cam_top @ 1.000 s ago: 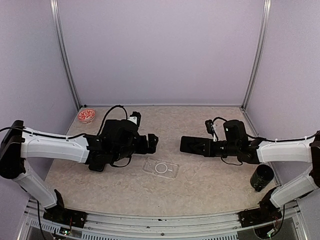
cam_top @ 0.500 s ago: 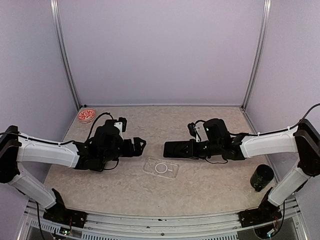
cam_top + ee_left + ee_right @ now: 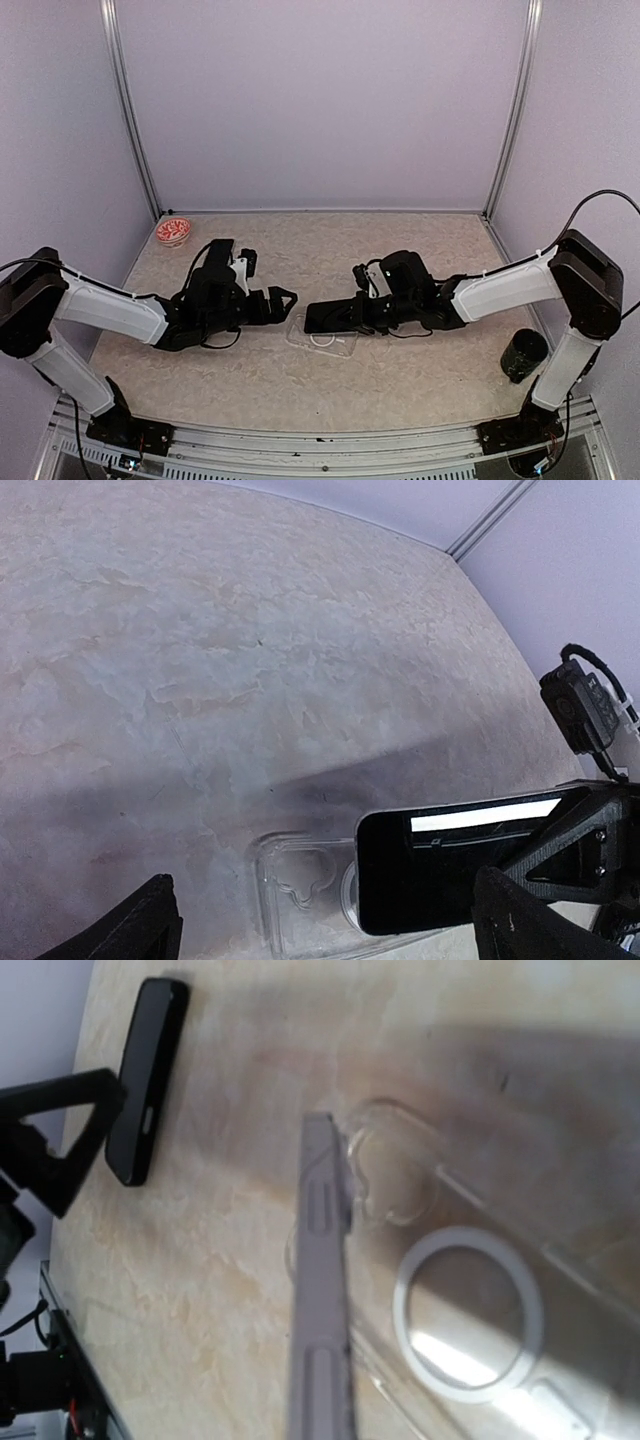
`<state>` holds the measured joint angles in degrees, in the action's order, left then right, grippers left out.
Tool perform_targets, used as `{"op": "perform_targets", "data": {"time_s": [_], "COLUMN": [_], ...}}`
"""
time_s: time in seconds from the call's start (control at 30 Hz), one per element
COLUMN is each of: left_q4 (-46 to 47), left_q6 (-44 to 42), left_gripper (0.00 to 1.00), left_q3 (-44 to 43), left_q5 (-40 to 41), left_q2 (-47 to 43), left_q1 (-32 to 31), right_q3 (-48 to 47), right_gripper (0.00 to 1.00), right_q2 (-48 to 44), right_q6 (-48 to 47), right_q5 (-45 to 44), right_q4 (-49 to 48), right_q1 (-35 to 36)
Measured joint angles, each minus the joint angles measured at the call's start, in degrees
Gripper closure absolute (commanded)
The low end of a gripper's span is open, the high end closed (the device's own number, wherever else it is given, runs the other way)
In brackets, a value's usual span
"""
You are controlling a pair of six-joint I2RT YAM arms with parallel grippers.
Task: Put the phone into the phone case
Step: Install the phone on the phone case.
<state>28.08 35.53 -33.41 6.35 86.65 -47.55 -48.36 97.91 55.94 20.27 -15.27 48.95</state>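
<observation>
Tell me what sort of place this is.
Probably a robotics lab test cell, not a home: a left arm and right arm bolted at the table edge, plain wall panels on aluminium posts, and only props laid out, a phone and clear phone case.

The white-and-black left arm (image 3: 110, 308) lay stretched low from the left, its forearm nearly level. Its black two-finger left gripper (image 3: 284, 304) pointed right with the jaws spread wide, holding nothing. The white-and-black right arm (image 3: 500, 290) extended in from the right, elbow raised. Its black right gripper (image 3: 352, 312) pointed left towards the other, clamped on a flat black phone (image 3: 325, 316).
</observation>
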Motion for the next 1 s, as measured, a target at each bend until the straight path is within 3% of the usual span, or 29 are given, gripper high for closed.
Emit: {"op": "perform_targets", "data": {"time_s": [0.33, 1.0], "left_q4": [7.32, 14.05], "left_q6": [2.45, 4.31], "left_gripper": [0.01, 0.01], "left_q3": [1.66, 2.03], "left_q5": [-4.35, -5.57], "left_q2": [5.42, 12.00], "left_q1": [-0.13, -2.27], "right_q3": [-0.46, -0.50], "right_gripper": [1.00, 1.00], "right_q2": [1.60, 7.56], "right_q6": [4.50, 10.40], "right_q5": [0.04, 2.89], "right_q4": [-2.71, -8.85], "right_q1": [0.52, 0.52]}}
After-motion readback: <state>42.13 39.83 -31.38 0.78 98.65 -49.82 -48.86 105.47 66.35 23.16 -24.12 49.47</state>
